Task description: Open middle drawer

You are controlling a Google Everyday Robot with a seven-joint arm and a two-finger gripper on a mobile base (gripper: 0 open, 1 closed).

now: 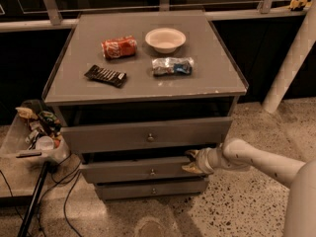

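The grey cabinet (pixel 148 90) has three grey drawers, each with a small round knob. The middle drawer (pixel 133 172) sits between the tall top drawer (pixel 118 137) and the short bottom drawer (pixel 128 190), and its front stands slightly out. Its knob (pixel 152 172) is free. My gripper (pixel 191 161) reaches in from the right on a white arm and is at the right end of the middle drawer's front, by its top edge. The top drawer's front stands out further and overhangs it.
On the cabinet top lie a red can (pixel 119 47), a white bowl (pixel 165 39), a silver-blue packet (pixel 172 66) and a dark snack bar (pixel 105 75). A bin of clutter (pixel 34 132) and cables stand on the left. A white pillar (pixel 291 58) stands on the right.
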